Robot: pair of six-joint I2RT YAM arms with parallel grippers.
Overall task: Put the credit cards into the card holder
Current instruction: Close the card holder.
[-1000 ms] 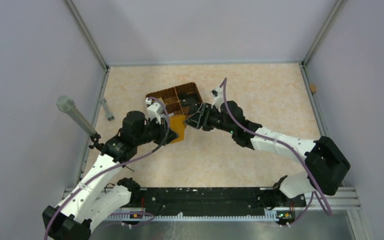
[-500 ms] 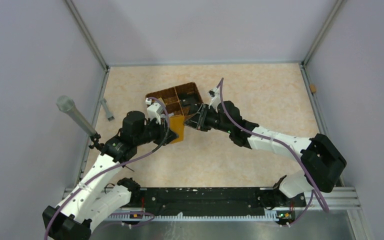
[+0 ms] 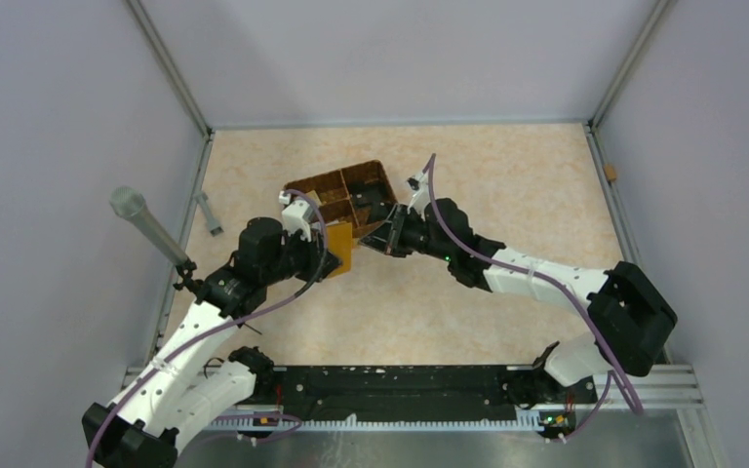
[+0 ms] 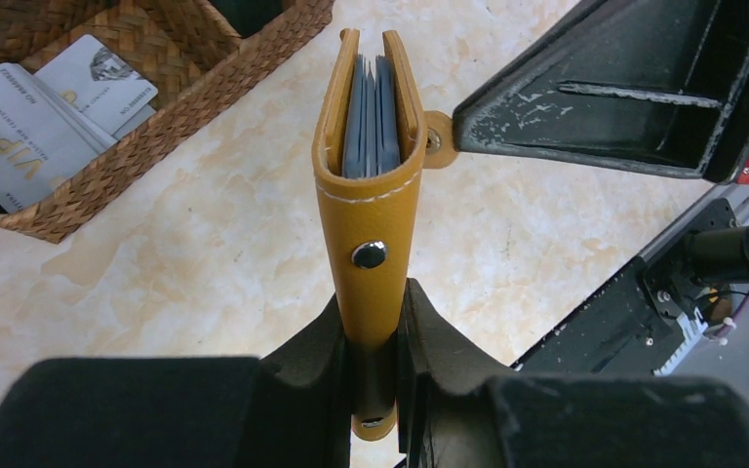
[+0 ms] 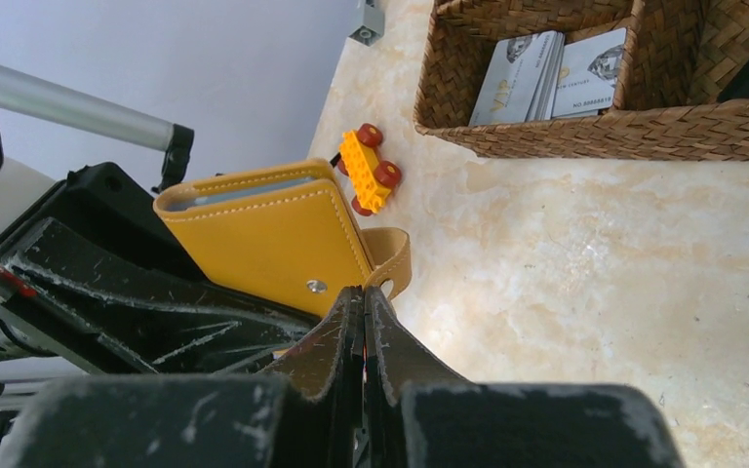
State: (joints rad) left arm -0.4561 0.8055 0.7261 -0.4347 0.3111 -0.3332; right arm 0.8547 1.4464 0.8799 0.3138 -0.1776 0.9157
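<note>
My left gripper (image 4: 375, 304) is shut on the lower end of the mustard-orange card holder (image 4: 371, 210) and holds it upright, just in front of the basket. The card holder (image 3: 339, 250) is slightly open at the top, with grey plastic sleeves inside. The credit cards (image 5: 532, 78), pale with VIP print, lie in a basket compartment. My right gripper (image 5: 363, 291) is shut, its tips against the holder's strap tab (image 5: 393, 261). I cannot tell whether the tab is pinched between them.
The brown woven compartment basket (image 3: 304, 182) stands behind both grippers. A small orange-and-red toy block (image 5: 371, 180) lies on the table between basket and holder. A grey microphone-like rod (image 3: 146, 222) leans at the left wall.
My right gripper's jaws closed from half open to shut and moved slightly left to the holder's strap. The left gripper keeps its grip, with the holder shifted slightly left.
</note>
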